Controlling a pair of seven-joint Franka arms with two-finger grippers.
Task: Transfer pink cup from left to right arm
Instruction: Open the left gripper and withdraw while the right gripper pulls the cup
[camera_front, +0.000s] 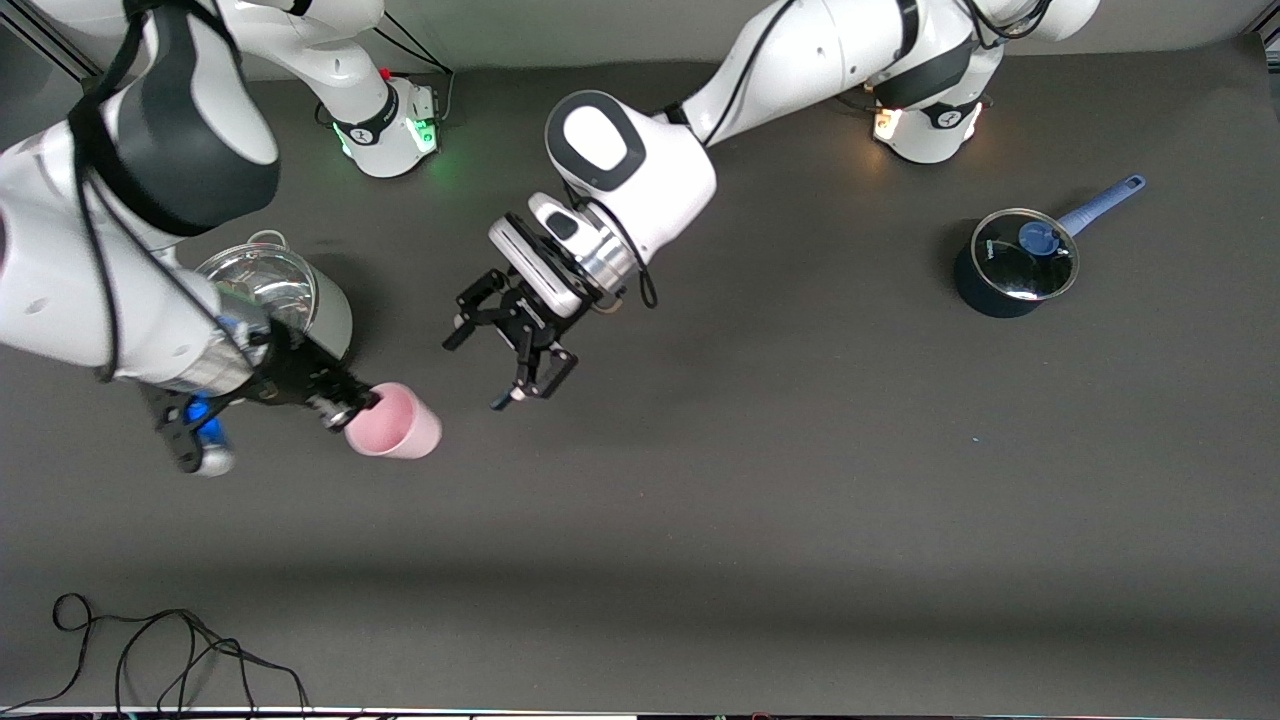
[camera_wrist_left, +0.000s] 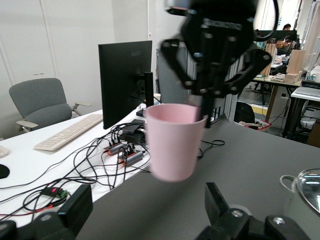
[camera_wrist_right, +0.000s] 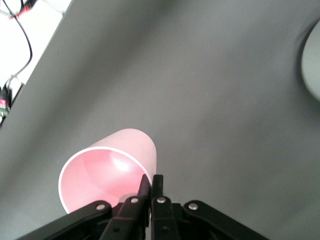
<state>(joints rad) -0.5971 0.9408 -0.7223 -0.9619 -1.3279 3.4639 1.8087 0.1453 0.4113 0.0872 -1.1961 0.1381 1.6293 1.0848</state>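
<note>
Across the dark grey desk (camera_front: 760, 520) the two white arms reached in from their bases, the right arm (camera_front: 100, 260) bulking large at its own end and the left arm (camera_front: 640, 160) stretching toward the middle. Beside the right arm's wrist stood a steel pot (camera_front: 275, 290), and well apart, toward the left arm's end of the desk, sat a dark blue saucepan (camera_front: 1010, 265) with a glass lid and a blue handle. The right hand (camera_front: 345, 408) was closed on the rim of the pink cup (camera_front: 395, 422), one finger inside the mouth and one outside, as the right wrist view showed; the cup was held off the desk, about upright with its mouth toward that hand. The left hand (camera_front: 510, 345) hung over the bare desk just beside the cup, its fingers spread wide and holding nothing.
</note>
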